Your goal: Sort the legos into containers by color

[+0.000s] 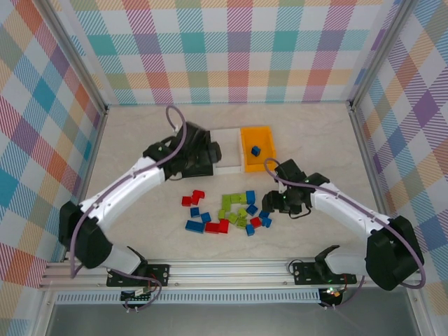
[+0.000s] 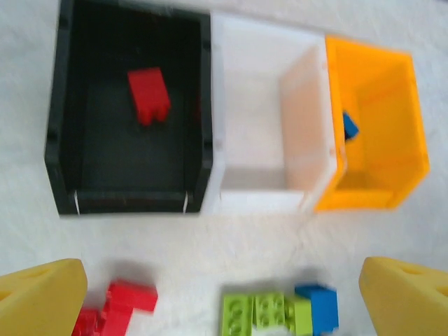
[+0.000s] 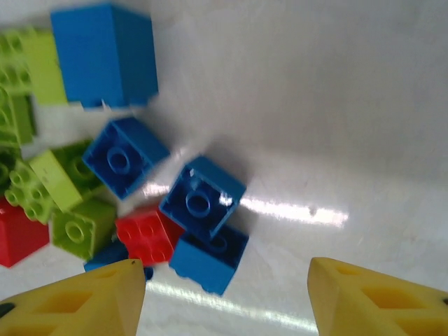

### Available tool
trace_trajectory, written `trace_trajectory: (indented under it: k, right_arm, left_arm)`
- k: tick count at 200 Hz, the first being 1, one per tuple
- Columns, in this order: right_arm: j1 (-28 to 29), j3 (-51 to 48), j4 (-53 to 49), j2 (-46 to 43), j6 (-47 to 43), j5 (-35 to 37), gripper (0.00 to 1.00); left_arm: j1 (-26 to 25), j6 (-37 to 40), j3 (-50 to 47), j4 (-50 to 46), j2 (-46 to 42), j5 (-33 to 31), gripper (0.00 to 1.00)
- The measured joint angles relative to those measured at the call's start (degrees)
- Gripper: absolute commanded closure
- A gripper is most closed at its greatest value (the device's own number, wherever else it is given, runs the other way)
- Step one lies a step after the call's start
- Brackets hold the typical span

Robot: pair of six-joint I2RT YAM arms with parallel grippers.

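Yellow fingers (image 2: 42, 301) of your left tool (image 2: 224, 271) stand wide apart with nothing between them, over the black bin. The black bin (image 2: 129, 199) on the left holds one red brick (image 2: 148, 94). The white bin (image 2: 266, 203) sits against it in the middle, and the orange bin (image 2: 381, 192) on the right holds a blue brick (image 2: 349, 127). The loose bricks (image 1: 231, 210), red, blue and lime green, lie clustered on the counter between your two arms, on your side of the bins. Your right tool (image 3: 225, 269) hangs over the cluster's right end, its fingers also apart and gripping nothing. Just below it you have two blue square bricks (image 3: 203, 199) touching each other, a red square brick (image 3: 147, 234) against their left side, and green bricks (image 3: 63, 189) farther left.
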Motion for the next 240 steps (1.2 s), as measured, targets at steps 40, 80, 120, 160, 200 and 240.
trace_trajectory:
  k: [40, 80, 120, 160, 200, 240]
  right_arm:
    - [3.72, -1.11, 0.44, 3.21, -0.28, -1.53, 0.35]
    - [6.88, -1.03, 2.56, 9.27, -1.18, -0.74, 0.37]
    - [7.52, 0.02, 3.39, 11.19, -1.77, -0.15, 0.51]
    - [7.67, -0.04, 3.48, 10.45, -1.77, 0.98, 0.52]
    - [7.78, -0.11, 3.23, 10.49, -1.99, 2.36, 0.49]
    - [9.05, -0.11, 3.23, 10.73, -2.14, 2.49, 0.51]
  left_arm:
    - [-0.04, -2.6, -10.47, -0.26, -1.75, 1.33, 0.0]
    - [-0.04, -3.52, -11.69, -0.42, -2.45, 1.31, 0.0]
    - [-0.04, -3.87, -11.8, -0.42, -2.67, 1.29, 0.0]
    - [-0.04, -3.89, -12.02, -0.42, -2.67, 1.33, 0.0]
    - [-0.04, -3.89, -12.02, -0.42, -2.67, 1.33, 0.0]
    - [-0.04, -3.89, -12.02, -0.42, -2.64, 1.33, 0.0]
